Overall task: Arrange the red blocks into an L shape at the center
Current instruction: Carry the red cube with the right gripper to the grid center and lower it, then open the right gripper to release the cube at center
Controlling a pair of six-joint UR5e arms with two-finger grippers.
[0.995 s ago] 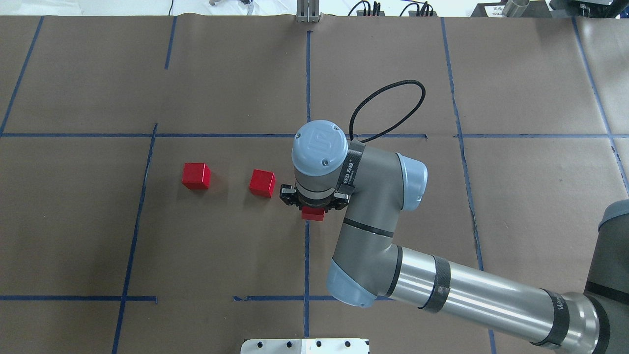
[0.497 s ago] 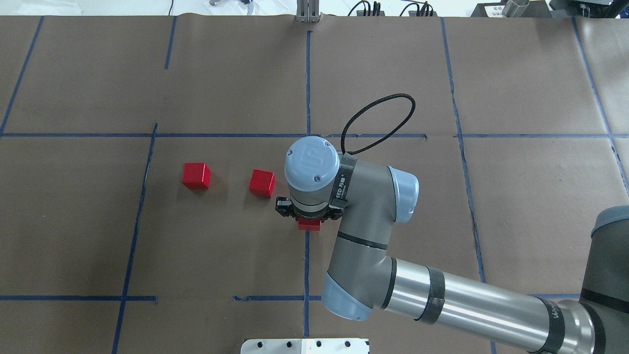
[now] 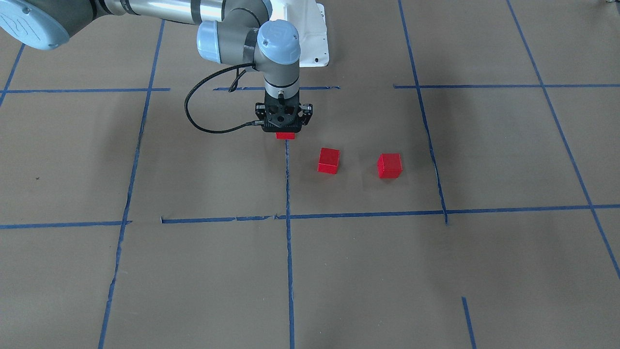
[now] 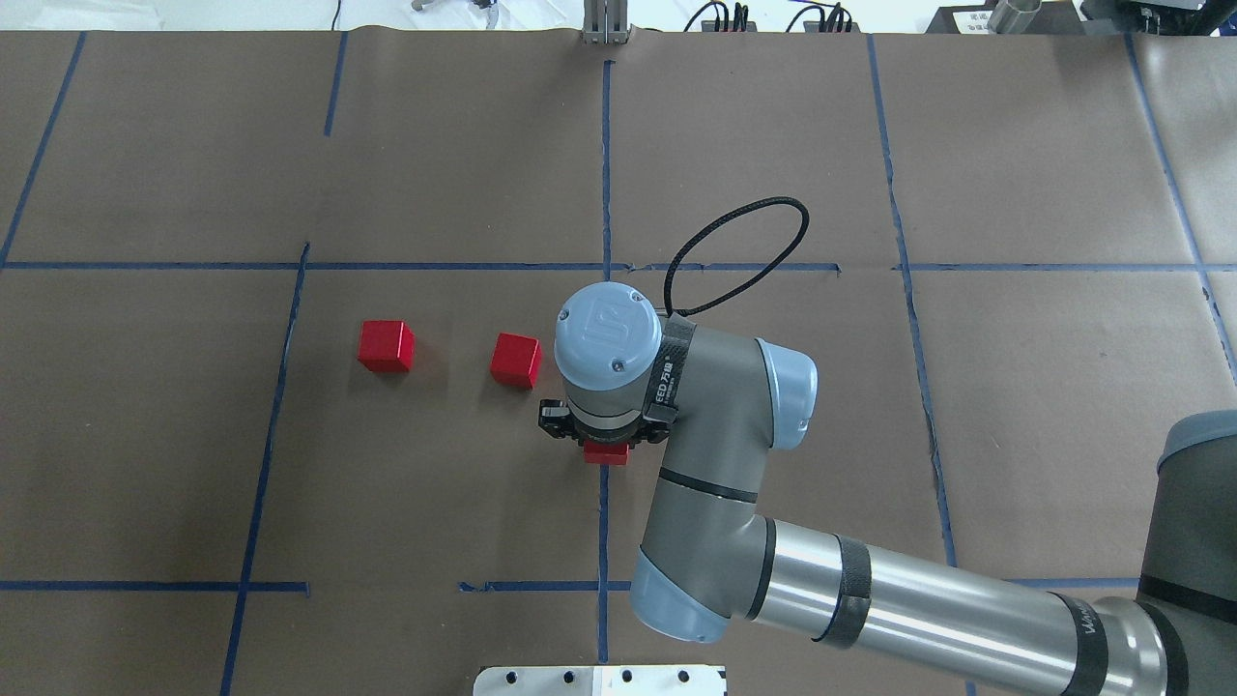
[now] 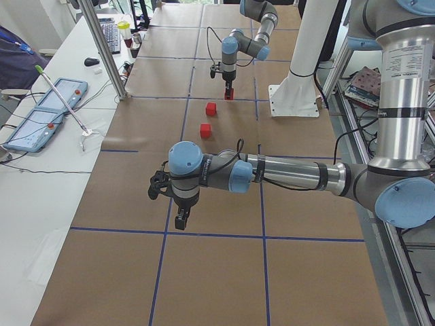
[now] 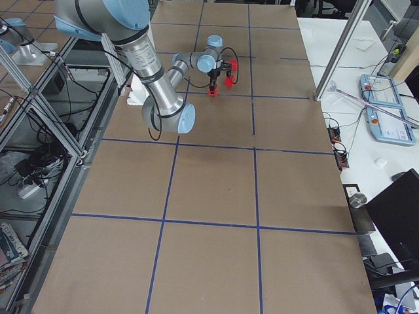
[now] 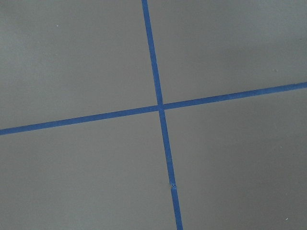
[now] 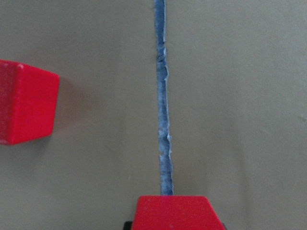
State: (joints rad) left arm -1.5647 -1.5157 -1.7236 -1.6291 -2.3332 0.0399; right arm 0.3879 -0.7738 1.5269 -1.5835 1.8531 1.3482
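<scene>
Three red blocks show. My right gripper (image 4: 604, 441) is shut on one red block (image 4: 606, 452), held low over the centre blue tape line; I cannot tell whether it touches the paper. It also shows in the front view (image 3: 285, 135) and at the bottom of the right wrist view (image 8: 175, 212). The second block (image 4: 515, 360) lies just left of the gripper, apart from it. The third block (image 4: 386, 346) lies further left. My left gripper (image 5: 180, 221) shows only in the exterior left view, over bare paper, and I cannot tell its state.
Brown paper with blue tape lines (image 4: 603, 522) covers the table. The white robot base (image 4: 599, 680) sits at the near edge. A black cable loop (image 4: 739, 246) hangs off my right wrist. A metal post (image 5: 109, 58) and tablets (image 5: 47, 112) stand at the operators' side.
My right arm has moved toward the robot base and slightly left with the red block still in its grip. The two loose blocks have not moved.
</scene>
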